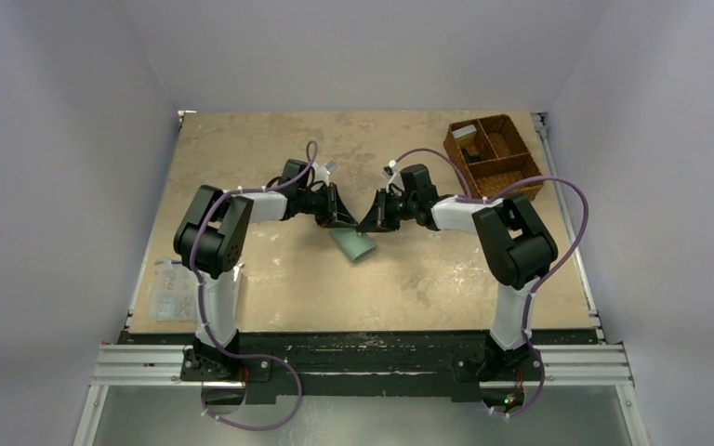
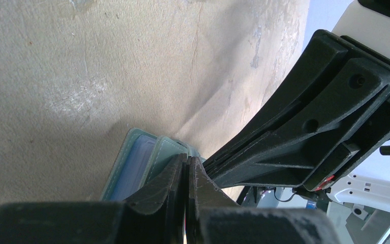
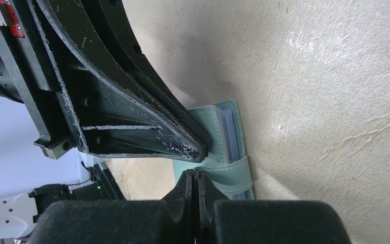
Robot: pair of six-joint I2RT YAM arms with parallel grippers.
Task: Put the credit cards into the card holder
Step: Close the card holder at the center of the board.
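A clear box (image 1: 171, 293) lay at the near left edge of the table (image 1: 270, 297). Further in, at mid-table, both arms reached inward and met over the holder (image 1: 355, 245), which lay on the bare board, slanted, between and just below the two claws. The left gripper (image 1: 342, 219) had its fingers pressed together, with its tips down on the holder's edge. The right gripper (image 1: 369, 223) was likewise closed tight, its tips at the holder's strap (image 3: 228, 175) and nearly touching the left one's. Whether either had pinched any of the soft material could not be told. A pale blue sheet (image 2: 132, 170) sat in one stitched pocket; whether it was a card was unclear. A basket (image 1: 493, 156) stood at the far right corner, well apart.
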